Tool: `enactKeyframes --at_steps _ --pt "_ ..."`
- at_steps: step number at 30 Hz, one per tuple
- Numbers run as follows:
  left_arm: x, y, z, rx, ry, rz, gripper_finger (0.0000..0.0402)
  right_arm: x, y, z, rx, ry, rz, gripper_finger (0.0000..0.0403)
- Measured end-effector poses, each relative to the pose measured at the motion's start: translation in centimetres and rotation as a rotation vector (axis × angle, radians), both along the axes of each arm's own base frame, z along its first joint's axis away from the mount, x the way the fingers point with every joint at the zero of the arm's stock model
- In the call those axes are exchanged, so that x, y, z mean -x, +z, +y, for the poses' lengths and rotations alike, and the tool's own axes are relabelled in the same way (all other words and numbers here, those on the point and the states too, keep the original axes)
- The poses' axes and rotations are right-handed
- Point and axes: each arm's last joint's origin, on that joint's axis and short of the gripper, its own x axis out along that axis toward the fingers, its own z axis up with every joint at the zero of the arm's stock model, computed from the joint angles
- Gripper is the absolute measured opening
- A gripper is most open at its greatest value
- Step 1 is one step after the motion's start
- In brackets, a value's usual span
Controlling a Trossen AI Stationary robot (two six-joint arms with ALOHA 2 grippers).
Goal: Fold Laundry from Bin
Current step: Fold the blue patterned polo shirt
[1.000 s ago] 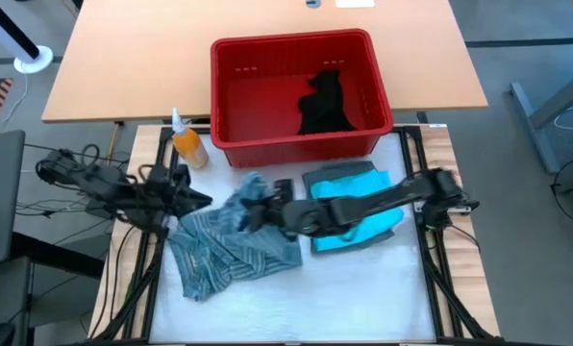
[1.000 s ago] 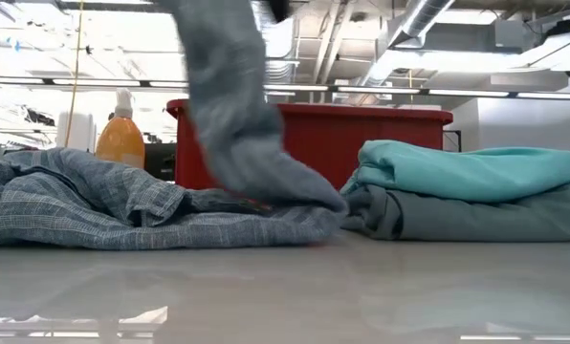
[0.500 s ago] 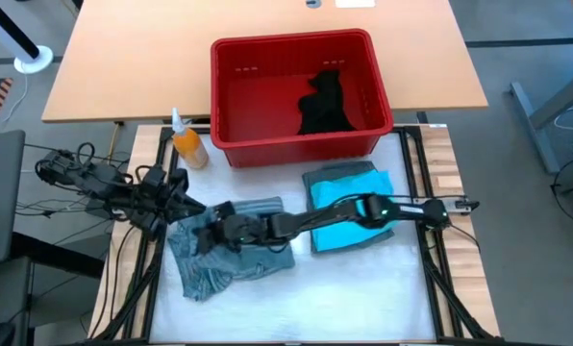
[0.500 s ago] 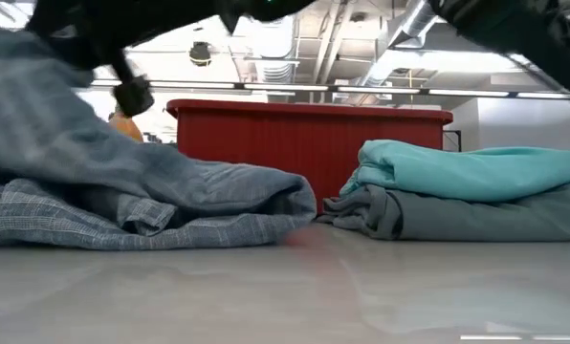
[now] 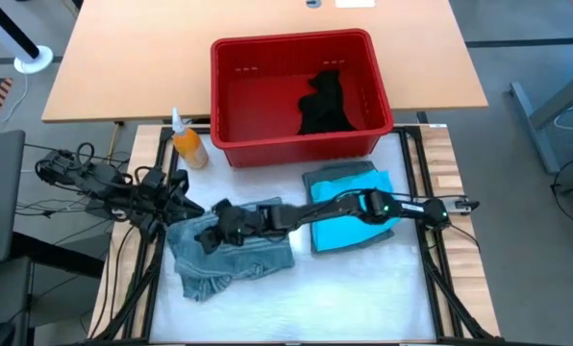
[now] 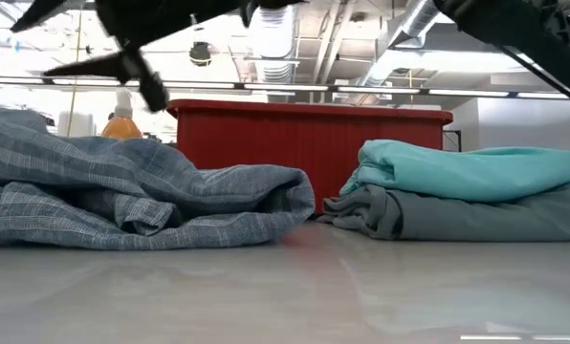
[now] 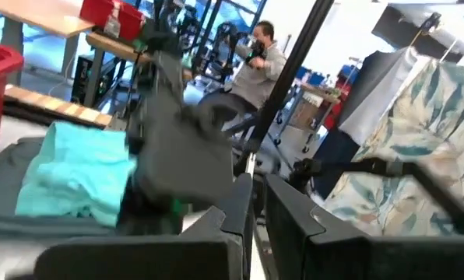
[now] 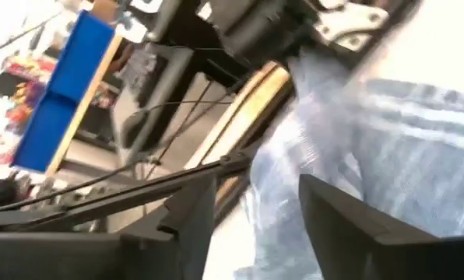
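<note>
The blue-grey striped shirt [image 5: 243, 252] lies bunched on the table's left half, one part folded over the rest [image 6: 132, 191]. My right gripper [image 5: 212, 231] has reached across from the right and stands open just above the shirt's left part [image 8: 388, 132], its fingers spread [image 6: 137, 72]. At the table's left edge, beside the shirt's far left corner, my left gripper [image 5: 186, 197] is shut with nothing between its fingers [image 7: 259, 218]. A turquoise garment [image 5: 344, 231] lies folded on a grey-green one [image 5: 339, 173]. The red bin [image 5: 291, 43] holds a black garment [image 5: 323, 104].
An orange bottle [image 5: 188, 144] stands at the bin's near left corner. The right arm spans the folded stack [image 6: 467, 167]. Bare white table lies in front of the shirt and stack. A person [image 7: 263, 66] sits in the room beyond the table.
My right gripper has swung toward the table's left edge and down, carrying the shirt's lifted right part over the rest. It has then opened and let go. That part now lies folded over the shirt's left part, which stayed put.
</note>
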Motion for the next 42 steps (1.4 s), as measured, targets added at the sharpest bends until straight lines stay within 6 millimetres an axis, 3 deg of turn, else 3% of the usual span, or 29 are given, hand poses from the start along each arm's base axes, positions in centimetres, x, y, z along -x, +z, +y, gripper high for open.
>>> enactKeyframes --at_steps 5,9,12,15,18,24,32,42 --pt "0.0 -1.3 0.0 -0.017 -0.014 0.132 0.0022 2.9 3.2 -0.6 0.054 0.030 0.159 0.0233" --pt "-0.5 -3.2 -0.6 -0.002 -0.082 0.343 0.0022 7.7 6.9 0.6 0.133 -0.046 0.369 0.0230" --pt "-1.6 -4.9 -1.7 -0.012 -0.142 0.449 0.0022 10.9 7.4 0.8 0.161 -0.124 0.575 0.0231" --pt "-3.2 -6.9 -3.0 -0.062 -0.172 0.508 0.0022 12.1 6.7 0.2 0.153 -0.170 0.713 0.0239" --pt "-4.4 -8.7 -4.3 -0.133 -0.217 0.542 0.0029 11.5 4.8 0.0 0.132 -0.145 0.775 0.0253" --pt "-5.6 -11.3 -5.9 -0.258 -0.247 0.677 0.0085 11.9 0.0 -0.1 0.174 -0.172 0.941 0.0271" --pt "-6.8 -14.0 -6.5 -0.355 -0.147 0.838 0.0165 10.9 -5.2 -1.4 0.056 -0.136 0.814 0.0271" --pt "-7.0 -19.9 -9.0 -0.278 -0.149 1.073 0.0176 12.6 -8.0 -0.9 0.059 -0.168 0.848 0.0271"
